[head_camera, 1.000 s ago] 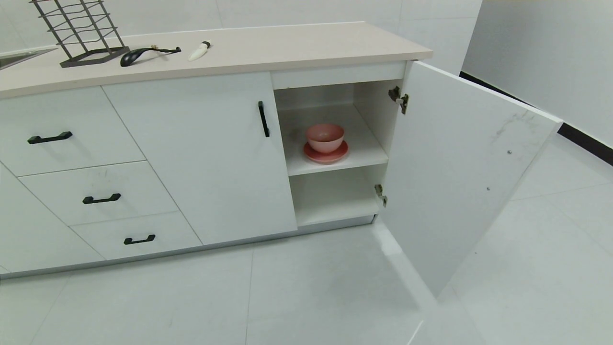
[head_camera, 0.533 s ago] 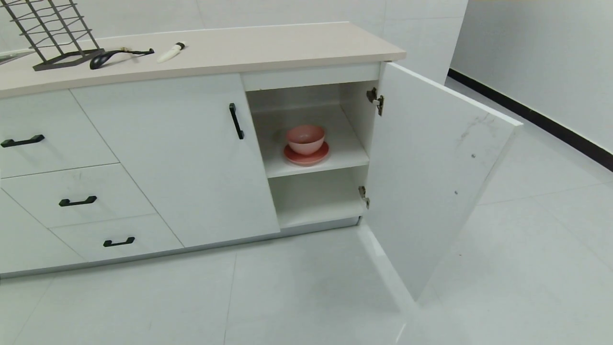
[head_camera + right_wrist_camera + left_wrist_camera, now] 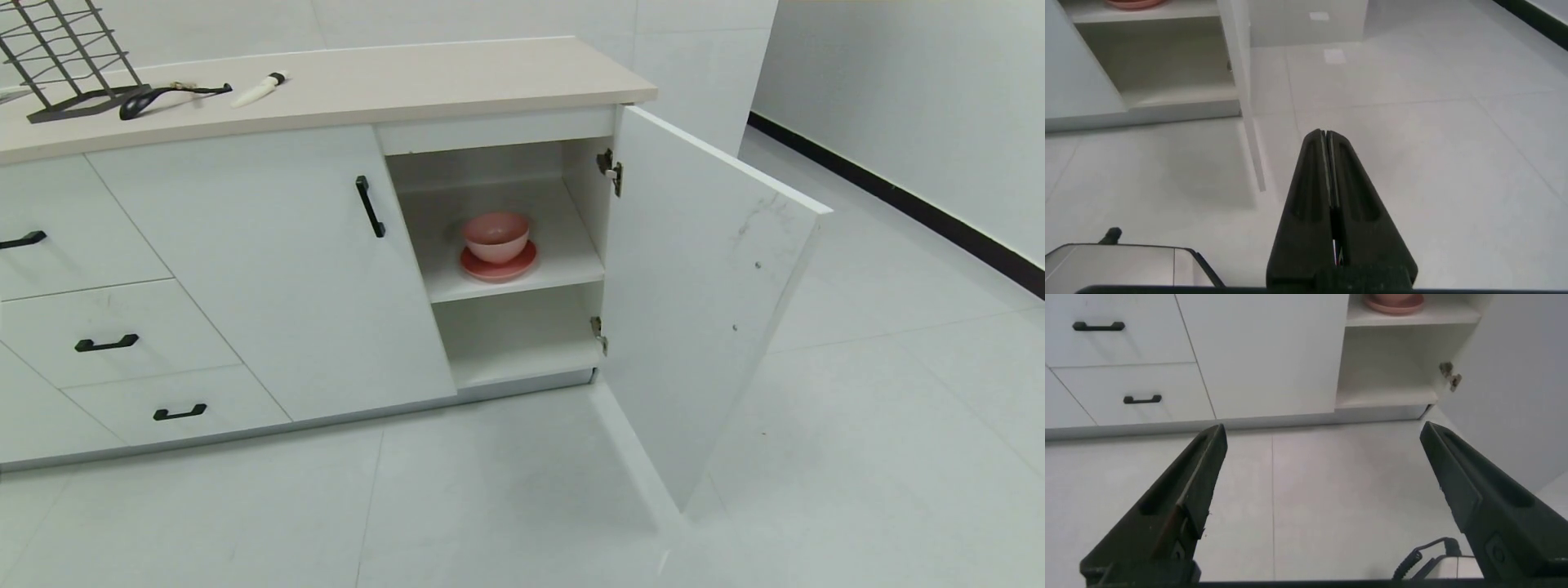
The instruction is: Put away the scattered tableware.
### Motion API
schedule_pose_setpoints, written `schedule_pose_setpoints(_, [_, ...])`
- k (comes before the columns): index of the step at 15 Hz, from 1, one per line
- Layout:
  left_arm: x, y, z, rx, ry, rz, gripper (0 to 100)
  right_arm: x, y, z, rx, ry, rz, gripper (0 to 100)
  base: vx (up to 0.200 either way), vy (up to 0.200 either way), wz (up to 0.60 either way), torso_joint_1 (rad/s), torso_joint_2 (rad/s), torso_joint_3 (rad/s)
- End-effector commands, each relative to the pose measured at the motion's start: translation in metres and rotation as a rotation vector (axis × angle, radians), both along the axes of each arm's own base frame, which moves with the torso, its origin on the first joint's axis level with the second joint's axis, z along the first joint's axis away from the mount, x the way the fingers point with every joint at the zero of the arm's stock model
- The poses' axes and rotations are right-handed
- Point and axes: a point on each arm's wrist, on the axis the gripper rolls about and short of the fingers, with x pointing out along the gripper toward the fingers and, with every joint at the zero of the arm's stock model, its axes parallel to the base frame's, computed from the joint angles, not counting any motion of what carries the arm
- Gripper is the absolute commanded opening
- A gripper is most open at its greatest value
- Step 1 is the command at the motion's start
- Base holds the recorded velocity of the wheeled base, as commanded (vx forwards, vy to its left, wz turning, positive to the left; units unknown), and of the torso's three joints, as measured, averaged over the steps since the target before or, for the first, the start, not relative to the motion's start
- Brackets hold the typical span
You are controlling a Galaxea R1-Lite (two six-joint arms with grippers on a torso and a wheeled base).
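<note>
pink bowl (image 3: 496, 235) sits on saucer (image 3: 495, 273) in cupboard (image 3: 584, 214); left gripper (image 3: 1323, 434) spread, right gripper (image 3: 1325, 139) closed

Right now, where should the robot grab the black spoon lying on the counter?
Best guess: take the black spoon by its thin handle, coming straight down from above. It lies flat on the countertop, so a side grab has little to hold. Its scoop end sits right by the wire rack; the handle end has more room.
</note>
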Motion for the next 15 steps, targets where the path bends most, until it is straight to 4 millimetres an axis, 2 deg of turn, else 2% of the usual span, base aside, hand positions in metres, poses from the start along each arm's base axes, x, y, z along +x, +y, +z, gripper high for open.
schedule_pose_setpoints(1, [0.0001,0.0000,0.0000,0.000,0.002,0.001,100,0.0001,0.0000,0.0000,0.000,0.002,0.000,0,0.000,0.000,0.00,0.000,0.00,0.000])
schedule_pose_setpoints(2, [0.0001,0.0000,0.0000,-0.003,0.002,0.001,100,0.0001,0.0000,0.0000,0.000,0.002,0.000,0,0.000,0.000,0.00,0.000,0.00,0.000])
schedule_pose_setpoints(4, [0.0001,0.0000,0.0000,-0.003,0.002,0.001,100,0.0000,0.0000,0.0004,0.025,0.001,-0.002,0,0.000,0.000,0.60,0.002,0.00,0.000])
schedule_pose_setpoints(14, [0.0001,0.0000,0.0000,-0.003,0.002,0.001,100,0.0001,0.0001,0.0000,0.022,0.002,0.003,0,0.000,0.000,0.00,0.000,0.00,0.000])
schedule_pose_setpoints(15, [0.0001,0.0000,0.0001,-0.003,0.000,0.001,100,0.0000,-0.0001,0.0052,0.026,-0.048,-0.003,0,0.000,0.000,0.00,0.000,0.00,0.000])
